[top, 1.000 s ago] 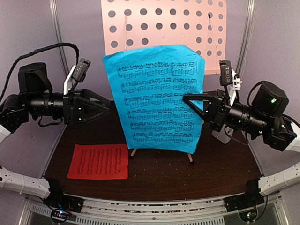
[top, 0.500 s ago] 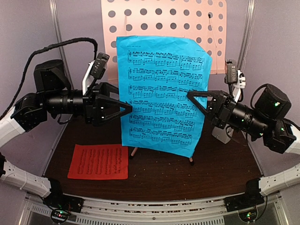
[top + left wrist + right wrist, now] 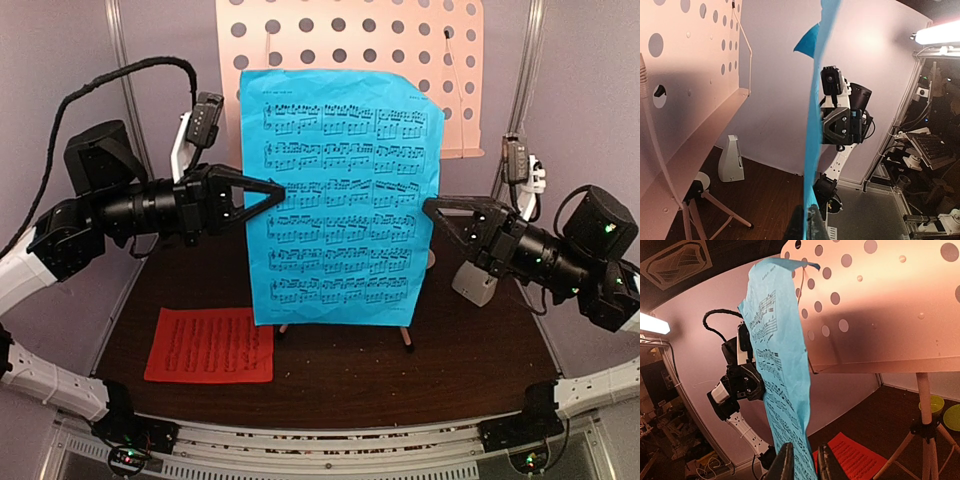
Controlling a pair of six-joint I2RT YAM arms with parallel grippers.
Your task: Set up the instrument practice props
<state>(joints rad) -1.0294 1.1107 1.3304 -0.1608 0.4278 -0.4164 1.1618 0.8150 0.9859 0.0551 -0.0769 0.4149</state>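
Note:
The blue music sheet hangs upright in front of the pale pink music stand's hole-dotted desk. My left gripper is shut on the sheet's left edge; the left wrist view shows the paper edge-on between its closed fingertips. My right gripper sits at the sheet's right edge with its jaws slightly apart and the paper passing between them. The red music sheet lies flat on the table at front left. The white metronome stands behind my right arm, partly hidden.
The stand's tripod legs reach the dark table below the blue sheet. A lime green bowl and plate lie beyond the stand pole in the right wrist view. Grey walls close in the back and sides.
The blue sheet rose and swung more upright. My left gripper moved in and closed on its left edge. My right gripper's jaws loosened and the arm drew slightly right.

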